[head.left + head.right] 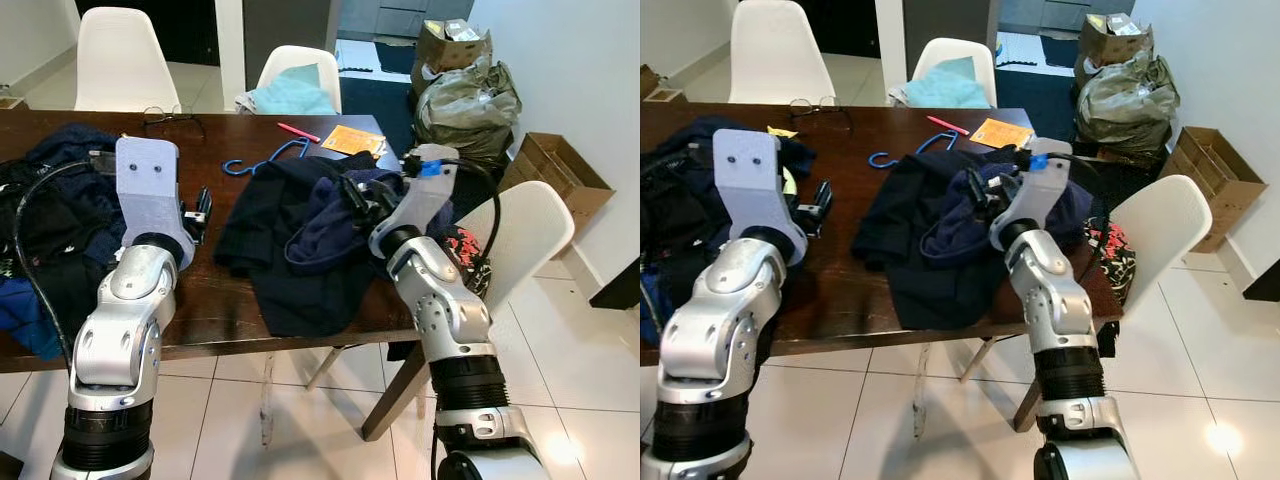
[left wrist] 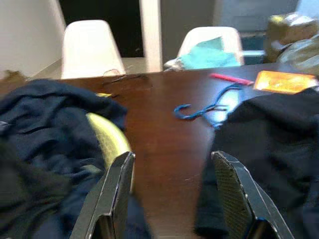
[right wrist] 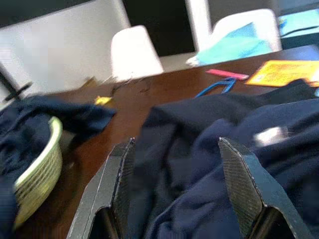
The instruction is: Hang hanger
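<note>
A blue plastic hanger (image 1: 262, 158) lies on the dark wooden table (image 1: 215, 300), its hook free and its far end tucked under a heap of navy clothes (image 1: 300, 240). My left gripper (image 2: 174, 194) is open above bare table, between that heap and a second dark pile (image 1: 50, 200), with the hanger (image 2: 202, 109) well ahead of it. My right gripper (image 3: 179, 184) is open and hovers low over the navy heap, nothing between its fingers; the hanger (image 3: 217, 87) lies beyond the heap.
A yellow-green woven basket (image 2: 107, 139) sits among the left pile. An orange paper (image 1: 352, 140), a red pen (image 1: 298, 131) and glasses (image 1: 160, 116) lie at the far edge. White chairs (image 1: 120, 60) stand behind, another (image 1: 525, 235) at the right. Boxes (image 1: 555, 170) and bags line the wall.
</note>
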You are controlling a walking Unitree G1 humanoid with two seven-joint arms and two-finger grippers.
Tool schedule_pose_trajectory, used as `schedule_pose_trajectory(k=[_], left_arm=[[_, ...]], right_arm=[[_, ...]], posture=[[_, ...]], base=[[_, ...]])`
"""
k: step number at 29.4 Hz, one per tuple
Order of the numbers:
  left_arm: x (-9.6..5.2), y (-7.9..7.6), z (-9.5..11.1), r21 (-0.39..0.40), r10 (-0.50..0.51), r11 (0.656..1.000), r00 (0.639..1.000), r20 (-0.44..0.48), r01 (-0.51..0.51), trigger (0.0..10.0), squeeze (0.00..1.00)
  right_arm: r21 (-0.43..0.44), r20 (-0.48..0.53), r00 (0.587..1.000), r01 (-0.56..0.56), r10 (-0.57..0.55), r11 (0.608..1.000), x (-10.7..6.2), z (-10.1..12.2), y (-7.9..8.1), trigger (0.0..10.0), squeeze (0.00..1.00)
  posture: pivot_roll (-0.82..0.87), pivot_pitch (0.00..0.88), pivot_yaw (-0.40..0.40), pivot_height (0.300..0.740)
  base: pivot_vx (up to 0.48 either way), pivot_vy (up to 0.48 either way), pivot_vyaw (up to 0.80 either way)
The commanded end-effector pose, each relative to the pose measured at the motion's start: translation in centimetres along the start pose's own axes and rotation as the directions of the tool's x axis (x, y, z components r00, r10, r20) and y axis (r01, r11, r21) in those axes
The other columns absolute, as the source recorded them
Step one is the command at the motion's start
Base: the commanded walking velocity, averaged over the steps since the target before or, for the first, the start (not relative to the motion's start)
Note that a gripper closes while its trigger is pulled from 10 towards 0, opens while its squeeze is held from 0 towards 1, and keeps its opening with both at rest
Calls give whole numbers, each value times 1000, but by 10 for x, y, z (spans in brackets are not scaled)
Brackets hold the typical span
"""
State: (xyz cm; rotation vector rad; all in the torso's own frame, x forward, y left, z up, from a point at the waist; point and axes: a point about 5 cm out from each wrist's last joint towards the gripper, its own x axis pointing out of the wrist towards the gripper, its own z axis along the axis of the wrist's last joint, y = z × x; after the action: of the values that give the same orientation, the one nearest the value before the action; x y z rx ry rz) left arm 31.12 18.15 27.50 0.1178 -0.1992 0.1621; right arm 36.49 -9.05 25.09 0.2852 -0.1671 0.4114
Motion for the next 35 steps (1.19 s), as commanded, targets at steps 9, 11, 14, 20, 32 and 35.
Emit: schedule_pose_trajectory(k=[9,11,14,20,32,35], left_arm=[[23,67,-29,52,187,982,974,-132,-181,10000,0],[28,72,-33,55,189,982,972,-140,-183,10000,0],[36,78,-41,82,232,972,959,-164,-221,10000,86],[45,83,-47,113,299,952,939,-171,-283,10000,1000],[55,113,-47,38,387,922,909,-155,-386,10000,0],[54,121,-50,43,423,906,890,-169,-422,10000,0]], right_arm=[[-31,-67,996,-69,67,997,-1,-6,2,10000,0],[-32,-66,995,-70,68,997,-1,-6,3,10000,0],[-34,-65,995,-72,70,997,0,-5,3,10000,0],[-35,-65,995,-71,69,997,-2,-5,2,10000,0],[-44,-63,994,-88,86,995,-1,-1,3,10000,0],[-46,-63,994,-92,89,995,-1,-1,3,10000,0]], posture=[[74,174,-106,740],[71,173,-108,740],[62,173,-108,740],[49,173,-110,740],[43,179,-119,740],[43,180,-119,740]], base=[[0,0,0],[0,0,0],[0,0,0],[0,0,0],[0,0,0],[0,0,0]])
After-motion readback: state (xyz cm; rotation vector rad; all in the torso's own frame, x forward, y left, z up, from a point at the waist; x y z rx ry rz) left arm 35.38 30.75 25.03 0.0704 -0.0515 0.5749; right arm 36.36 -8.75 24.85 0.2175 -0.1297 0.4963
